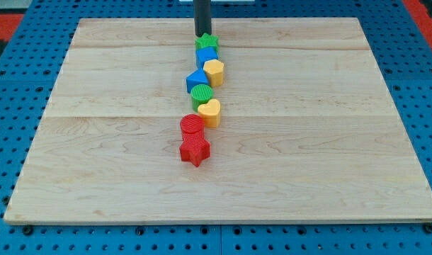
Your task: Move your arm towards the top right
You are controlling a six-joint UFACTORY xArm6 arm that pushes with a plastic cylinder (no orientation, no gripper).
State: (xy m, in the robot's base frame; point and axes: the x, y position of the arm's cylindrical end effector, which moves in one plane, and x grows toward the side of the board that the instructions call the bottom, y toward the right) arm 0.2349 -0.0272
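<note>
My tip is at the view's top centre, just above a green star and touching or nearly touching it. Below the star a line of blocks runs down the board: a blue cube, a yellow hexagon, a blue block, a green cylinder, a yellow heart, a red cylinder and a red star. The blocks touch one another in a slightly wavy column.
The wooden board lies on a blue perforated table. The board's top edge is just above my tip. Red patches show at the view's top corners.
</note>
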